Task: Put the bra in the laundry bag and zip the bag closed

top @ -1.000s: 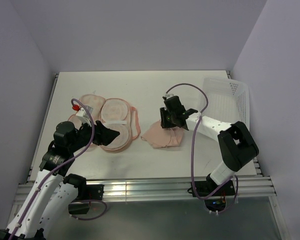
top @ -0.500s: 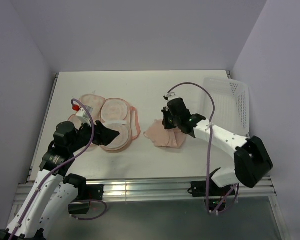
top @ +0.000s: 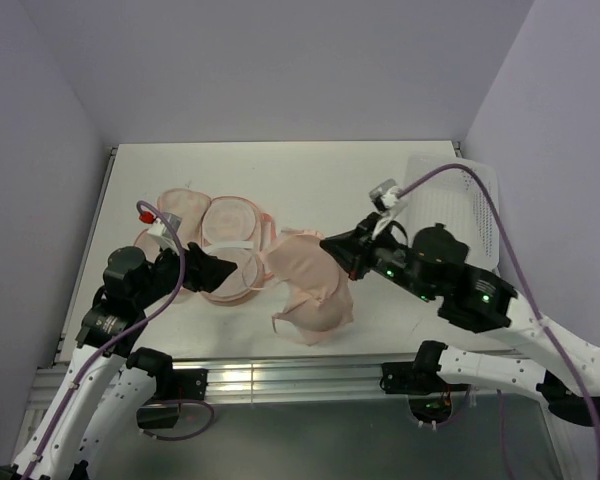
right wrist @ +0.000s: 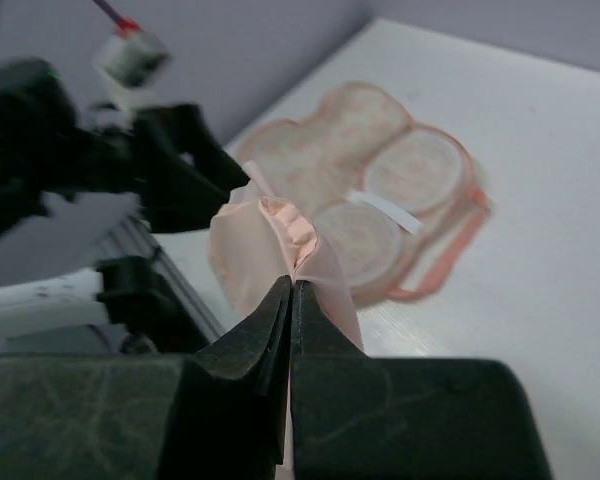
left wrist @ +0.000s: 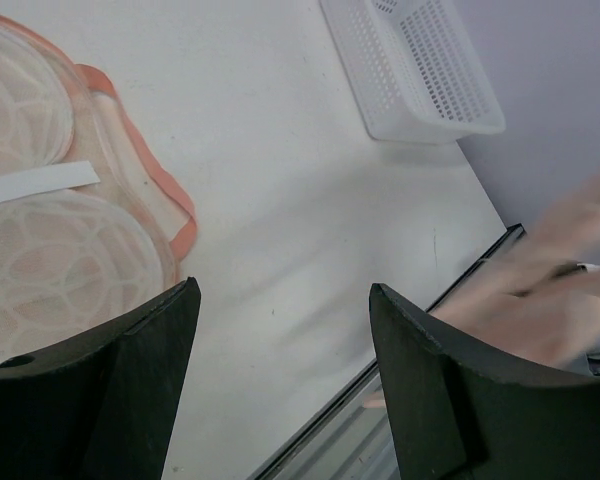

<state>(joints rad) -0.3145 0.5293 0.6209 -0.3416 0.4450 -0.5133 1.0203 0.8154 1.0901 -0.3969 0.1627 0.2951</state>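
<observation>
The laundry bag [top: 215,243] lies open and flat at the left of the table, whitish lining up, pink trim round it; it also shows in the left wrist view [left wrist: 50,250] and the right wrist view [right wrist: 385,205]. My right gripper [top: 332,243] is shut on the pale peach bra [top: 308,285] and holds it lifted in the air, hanging just right of the bag. In the right wrist view the bra [right wrist: 270,250] is pinched between the fingertips. My left gripper [top: 223,268] is open and empty over the bag's near right edge.
A white perforated basket [top: 458,205] stands at the right edge of the table, also in the left wrist view [left wrist: 420,60]. The table's front rail [top: 280,375] runs along the near edge. Walls close in left, back and right.
My right gripper has lifted the bra off the table. The right arm has swung up high. The left arm barely moved.
</observation>
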